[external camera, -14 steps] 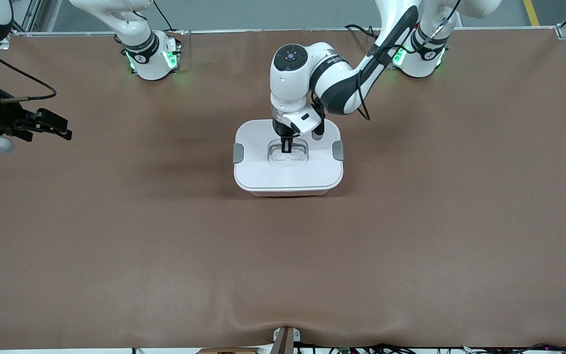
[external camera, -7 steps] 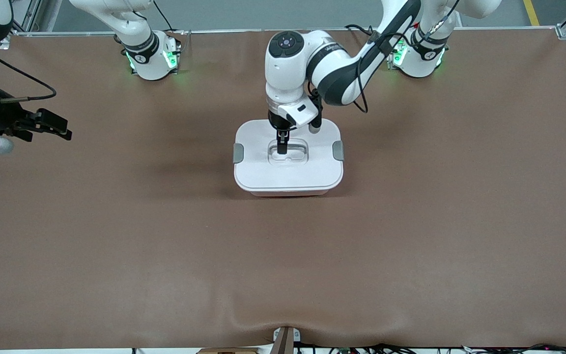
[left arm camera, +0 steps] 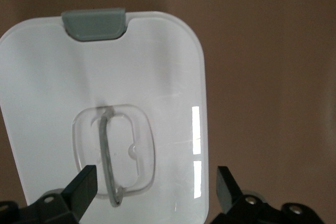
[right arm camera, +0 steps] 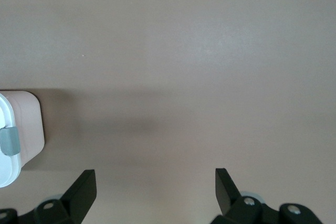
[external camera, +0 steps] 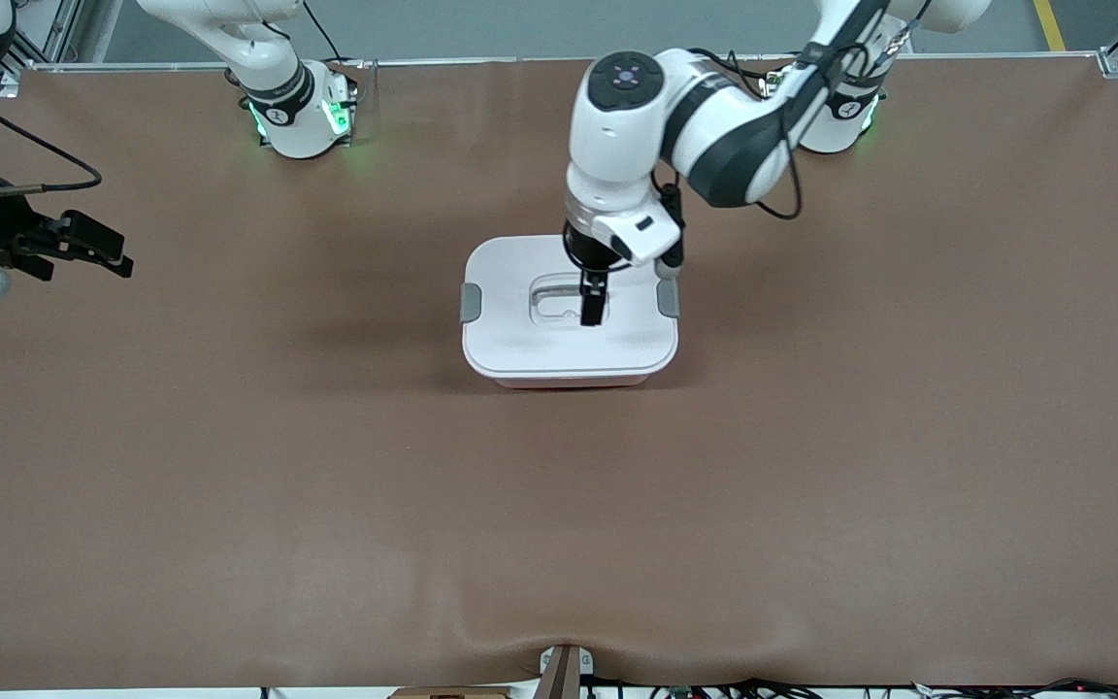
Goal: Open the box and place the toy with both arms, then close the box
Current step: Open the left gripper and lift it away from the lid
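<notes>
The box (external camera: pixel 520 342) stands mid-table with its white lid on; a grey clip (external camera: pixel 471 302) sits at each end and the clear handle (external camera: pixel 554 299) lies flat in its recess. My left gripper (external camera: pixel 594 313) hovers open just above the lid, beside the handle toward the left arm's end. In the left wrist view its fingers (left arm camera: pixel 84 186) hang one over the lid (left arm camera: pixel 168 66) by the handle (left arm camera: pixel 107 156) and one past the lid's edge, holding nothing. My right gripper (external camera: pixel 115 254) waits open above the table at the right arm's end. The toy is out of view.
The brown table mat (external camera: pixel 559 505) lies bare around the box. The right wrist view shows one corner of the box (right arm camera: pixel 23 124) with a grey clip (right arm camera: pixel 9 141), and open mat under my right gripper (right arm camera: pixel 155 190).
My left gripper has opened, let go of the lid's handle, risen a little and shifted toward the left arm's end of the lid. The right gripper barely moved.
</notes>
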Robot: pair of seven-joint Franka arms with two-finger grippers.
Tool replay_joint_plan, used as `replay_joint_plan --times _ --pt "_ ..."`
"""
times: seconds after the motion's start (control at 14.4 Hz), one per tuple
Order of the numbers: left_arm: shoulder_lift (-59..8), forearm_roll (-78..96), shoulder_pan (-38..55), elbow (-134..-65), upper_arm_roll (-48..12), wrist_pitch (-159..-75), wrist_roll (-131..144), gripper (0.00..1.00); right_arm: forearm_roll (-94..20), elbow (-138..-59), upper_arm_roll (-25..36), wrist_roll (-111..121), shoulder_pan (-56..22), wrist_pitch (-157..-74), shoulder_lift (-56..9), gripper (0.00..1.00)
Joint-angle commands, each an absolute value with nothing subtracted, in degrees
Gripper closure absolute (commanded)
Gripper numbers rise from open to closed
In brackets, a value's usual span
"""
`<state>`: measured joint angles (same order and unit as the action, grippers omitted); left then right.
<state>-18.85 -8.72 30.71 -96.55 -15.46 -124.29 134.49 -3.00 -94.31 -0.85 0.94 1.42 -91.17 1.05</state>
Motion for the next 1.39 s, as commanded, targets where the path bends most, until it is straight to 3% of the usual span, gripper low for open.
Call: replay_joint_plan --times 0.0,0.42,1.32 --pt "-17.1 -6.9 26.6 -96.9 -15.7 -120.3 125.6 0.00 -2.6 -94.4 -0.8 1.3 1.3 -90.9 1.8 0.00" --pt "-16.3 -5.0 16.4 -93.9 -15.7 -112.2 106.5 0.00 -2.6 -94.3 -0.8 1.3 1.2 -91.0 1.8 0.00" --pt "-16.7 -5.1 1.6 -93.8 -15.5 -111.8 74.8 0.00 -3.4 -92.2 -1.0 1.1 1.4 -91.0 0.6 0.00"
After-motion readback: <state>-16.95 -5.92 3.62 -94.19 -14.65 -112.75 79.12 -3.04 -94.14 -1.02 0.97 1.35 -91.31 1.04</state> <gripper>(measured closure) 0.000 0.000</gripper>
